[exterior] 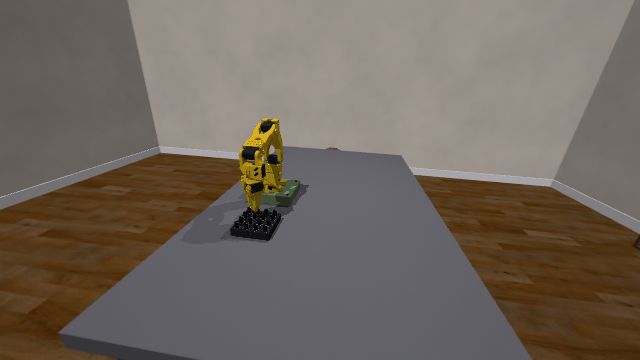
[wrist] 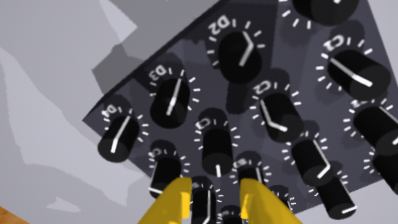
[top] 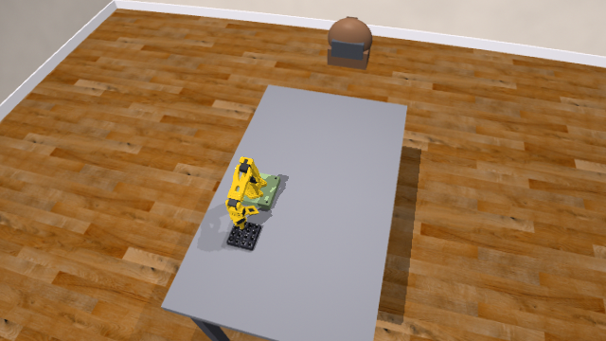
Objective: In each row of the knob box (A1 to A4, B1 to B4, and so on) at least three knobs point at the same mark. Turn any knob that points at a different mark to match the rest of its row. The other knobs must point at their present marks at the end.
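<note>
The black knob box point(top: 242, 233) lies on the grey table just in front of my yellow arm; it also shows in the exterior view point(exterior: 256, 224). In the wrist view its black knobs point(wrist: 170, 102) carry white pointer lines and ring marks, with labels such as D2 and D3 readable. My gripper point(wrist: 215, 182) hangs over the box's edge nearest my base, its yellow fingers nearly together. One knob point(wrist: 204, 205) shows through the narrow gap between the fingers, and it does not fill the gap. I cannot tell whether the fingertips touch it.
The arm's green base plate point(top: 266, 190) sits right behind the box. A brown domed object point(top: 349, 43) stands on the wooden floor beyond the table's far end. The table's left edge point(top: 208, 223) runs close to the box.
</note>
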Motion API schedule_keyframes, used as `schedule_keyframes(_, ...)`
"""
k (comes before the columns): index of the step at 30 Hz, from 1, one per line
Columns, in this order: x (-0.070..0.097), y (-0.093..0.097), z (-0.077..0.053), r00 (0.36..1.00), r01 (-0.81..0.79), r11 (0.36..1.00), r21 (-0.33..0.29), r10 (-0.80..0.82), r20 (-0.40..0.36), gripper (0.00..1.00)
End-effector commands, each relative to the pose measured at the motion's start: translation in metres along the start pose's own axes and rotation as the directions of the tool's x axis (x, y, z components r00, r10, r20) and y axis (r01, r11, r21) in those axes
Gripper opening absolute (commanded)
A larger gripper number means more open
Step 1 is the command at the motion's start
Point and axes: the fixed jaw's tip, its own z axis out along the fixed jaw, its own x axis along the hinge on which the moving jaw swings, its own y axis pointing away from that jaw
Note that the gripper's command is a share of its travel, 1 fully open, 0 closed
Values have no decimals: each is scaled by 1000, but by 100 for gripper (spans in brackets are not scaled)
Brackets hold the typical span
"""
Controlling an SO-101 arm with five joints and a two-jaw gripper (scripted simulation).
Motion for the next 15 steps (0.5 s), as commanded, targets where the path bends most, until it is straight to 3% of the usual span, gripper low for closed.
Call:
schedule_keyframes(1, -2, -1, 1, 1000, 5, 1000, -5, -5, 8, 10)
schedule_keyframes(15, -1, -1, -1, 1000, 5, 1000, -5, -5, 8, 10)
